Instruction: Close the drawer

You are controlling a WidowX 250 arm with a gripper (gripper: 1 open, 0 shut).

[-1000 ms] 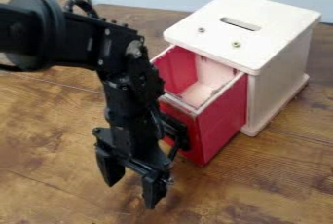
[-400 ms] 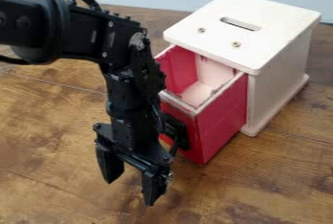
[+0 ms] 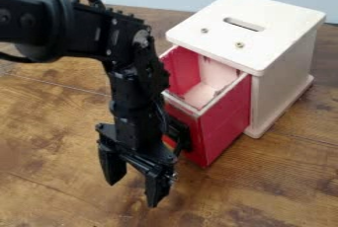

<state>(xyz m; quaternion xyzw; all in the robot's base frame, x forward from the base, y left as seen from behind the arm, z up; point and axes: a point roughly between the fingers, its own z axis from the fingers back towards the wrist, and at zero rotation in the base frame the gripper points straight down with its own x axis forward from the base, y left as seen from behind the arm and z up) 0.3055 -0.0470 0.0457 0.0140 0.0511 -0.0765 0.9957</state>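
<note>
1. Drawer [image 3: 211,98]: red, pulled out from the cream-white box [image 3: 264,43], pale interior exposed.
2. Gripper [image 3: 133,177]: fingers spread apart, empty, pointing down at the wooden table [image 3: 53,113], just beside the drawer's front.

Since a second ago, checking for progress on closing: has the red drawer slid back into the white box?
No. The drawer sticks out of the white box as far as before; the open gripper hangs beside it.
</note>
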